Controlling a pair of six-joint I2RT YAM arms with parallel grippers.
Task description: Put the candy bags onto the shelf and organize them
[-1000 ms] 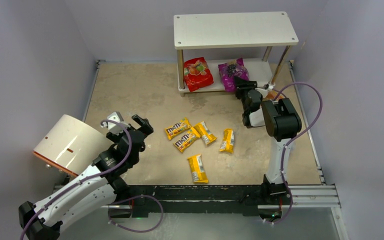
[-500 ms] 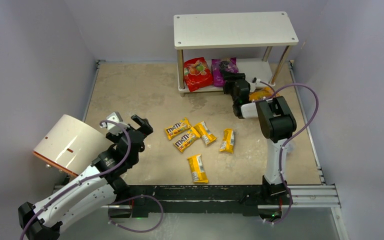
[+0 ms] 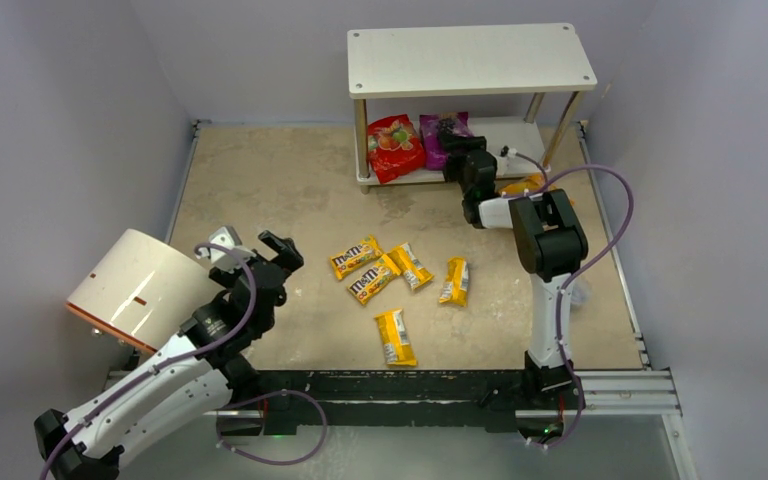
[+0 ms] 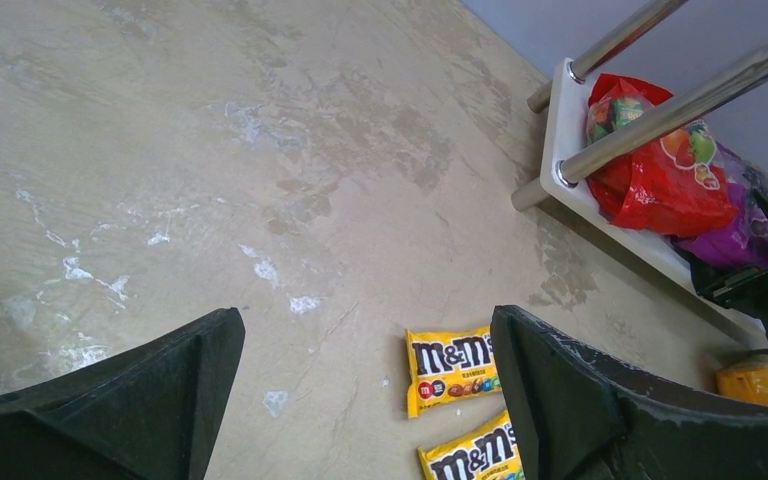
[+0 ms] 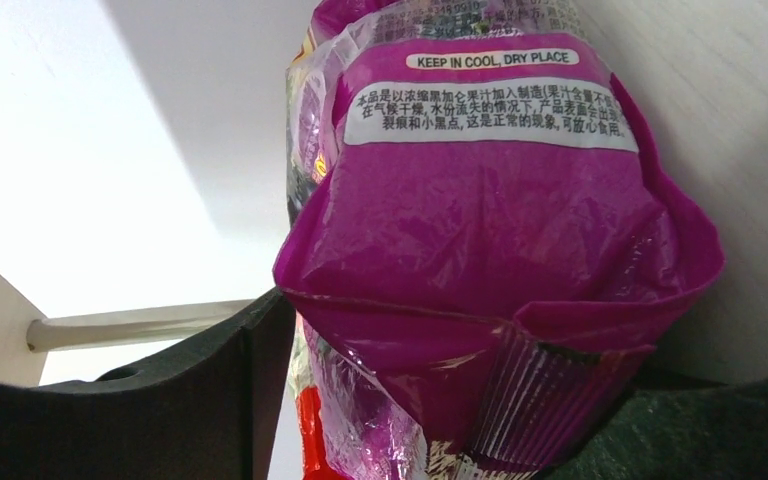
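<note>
The white shelf (image 3: 470, 60) stands at the back. On its lower tier a red pouch (image 3: 395, 147) leans beside a purple pouch (image 3: 440, 133). My right gripper (image 3: 460, 152) reaches under the top board with its jaws open around the purple pouch (image 5: 490, 230). A gap shows at the left finger, and the pouch's crimped end lies against the right one. An orange pouch (image 3: 523, 185) lies on the floor by the right arm. Several yellow M&M's packets (image 3: 373, 283) lie mid-floor. My left gripper (image 3: 252, 243) hovers open and empty left of them, with two packets (image 4: 453, 368) ahead.
A white cylinder with an orange rim (image 3: 135, 285) lies on its side at the left, close to the left arm. The shelf's metal legs (image 4: 660, 115) stand at its corners. Grey walls close in the floor on three sides.
The right gripper pushed the purple pouch left and deeper onto the lower tier, up against the red one, and its jaws widened. The left arm barely moved.
</note>
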